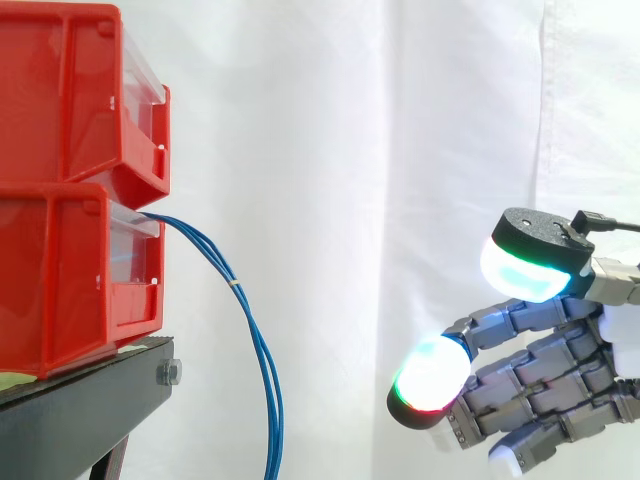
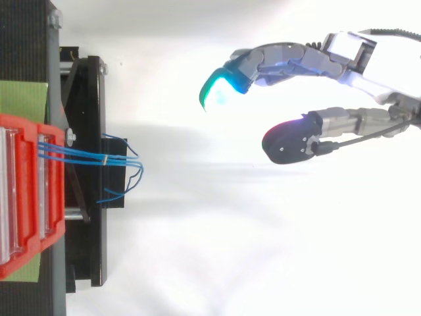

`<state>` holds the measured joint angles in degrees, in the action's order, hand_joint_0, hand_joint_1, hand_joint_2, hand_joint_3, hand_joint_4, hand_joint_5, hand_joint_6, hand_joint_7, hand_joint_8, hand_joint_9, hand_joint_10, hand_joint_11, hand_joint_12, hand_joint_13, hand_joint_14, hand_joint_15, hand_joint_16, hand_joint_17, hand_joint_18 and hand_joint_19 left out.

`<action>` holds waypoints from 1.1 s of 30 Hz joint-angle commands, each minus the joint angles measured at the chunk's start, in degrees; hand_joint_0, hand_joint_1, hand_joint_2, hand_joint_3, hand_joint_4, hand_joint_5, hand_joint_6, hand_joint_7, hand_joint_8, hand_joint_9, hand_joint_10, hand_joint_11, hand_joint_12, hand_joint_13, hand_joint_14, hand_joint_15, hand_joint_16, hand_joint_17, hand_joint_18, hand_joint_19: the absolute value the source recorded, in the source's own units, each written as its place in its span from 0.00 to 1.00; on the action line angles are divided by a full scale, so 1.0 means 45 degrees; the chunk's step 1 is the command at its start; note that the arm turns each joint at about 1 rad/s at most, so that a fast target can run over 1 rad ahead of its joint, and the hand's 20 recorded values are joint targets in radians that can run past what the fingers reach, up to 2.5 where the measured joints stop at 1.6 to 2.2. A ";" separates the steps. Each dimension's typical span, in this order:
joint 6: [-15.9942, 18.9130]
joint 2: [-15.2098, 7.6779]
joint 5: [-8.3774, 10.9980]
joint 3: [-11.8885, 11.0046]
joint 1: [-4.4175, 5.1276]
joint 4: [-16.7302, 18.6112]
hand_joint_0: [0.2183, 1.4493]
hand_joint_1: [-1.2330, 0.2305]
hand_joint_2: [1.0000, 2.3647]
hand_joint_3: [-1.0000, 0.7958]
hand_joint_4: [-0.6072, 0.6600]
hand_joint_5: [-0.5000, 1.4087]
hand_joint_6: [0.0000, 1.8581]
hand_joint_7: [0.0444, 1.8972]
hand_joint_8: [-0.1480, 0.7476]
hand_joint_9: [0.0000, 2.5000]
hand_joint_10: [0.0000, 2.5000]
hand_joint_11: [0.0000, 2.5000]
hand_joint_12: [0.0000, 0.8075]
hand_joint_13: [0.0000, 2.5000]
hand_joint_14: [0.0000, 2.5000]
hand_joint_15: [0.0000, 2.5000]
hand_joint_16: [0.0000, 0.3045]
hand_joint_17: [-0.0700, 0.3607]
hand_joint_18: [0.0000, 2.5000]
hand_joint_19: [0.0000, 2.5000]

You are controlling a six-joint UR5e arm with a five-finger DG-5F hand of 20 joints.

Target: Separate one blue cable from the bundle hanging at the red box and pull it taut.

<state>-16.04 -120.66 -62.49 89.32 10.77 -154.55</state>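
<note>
A bundle of thin blue cables (image 1: 243,320) comes out of the lower red box (image 1: 75,275), arcs over and hangs down past the stand's edge, tied by a small band near the top. From above the blue cables (image 2: 99,158) run out of the red box (image 2: 29,197) and fan apart at their ends. My hand (image 1: 545,375) hovers well short of the bundle, touching nothing. Its fingers (image 2: 276,62) stretch toward the cables, relaxed, with the thumb (image 2: 296,139) apart from them. Nothing is between them.
A second red box (image 1: 70,95) is stacked on the lower one. Both rest on a black stand (image 1: 90,395) before a white curtain. A wide gap of free space lies between the hanging cables and my hand.
</note>
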 commanded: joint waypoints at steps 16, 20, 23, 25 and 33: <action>-0.0927 -0.0940 0.0137 -0.0063 -0.0342 0.2118 0.26 0.52 0.00 0.28 0.65 0.14 0.27 0.41 0.46 0.14 0.00 0.09 0.43 0.09 0.00 0.06 0.17 0.43 0.13 0.20; -0.0907 -0.1486 0.0117 -0.0474 -0.0401 0.2724 0.26 0.52 0.00 0.28 0.65 0.14 0.27 0.41 0.46 0.14 0.00 0.09 0.43 0.09 0.00 0.06 0.16 0.42 0.13 0.20; -0.0927 -0.1994 0.0039 -0.1060 -0.0459 0.2743 0.26 0.52 0.00 0.28 0.65 0.14 0.27 0.41 0.45 0.14 0.00 0.09 0.43 0.09 0.00 0.06 0.17 0.43 0.13 0.20; -0.0927 -0.2307 -0.0137 -0.1470 -0.0498 0.2743 0.26 0.52 0.00 0.28 0.65 0.14 0.27 0.41 0.45 0.14 0.00 0.09 0.43 0.09 0.00 0.06 0.16 0.42 0.13 0.20; -0.1200 -0.2326 -0.0332 -0.1489 -0.0440 0.3114 0.26 0.52 0.00 0.28 0.65 0.14 0.27 0.41 0.46 0.14 0.00 0.09 0.43 0.09 0.00 0.06 0.17 0.43 0.13 0.20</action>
<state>-20.97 -131.00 -63.46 82.72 8.76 -141.70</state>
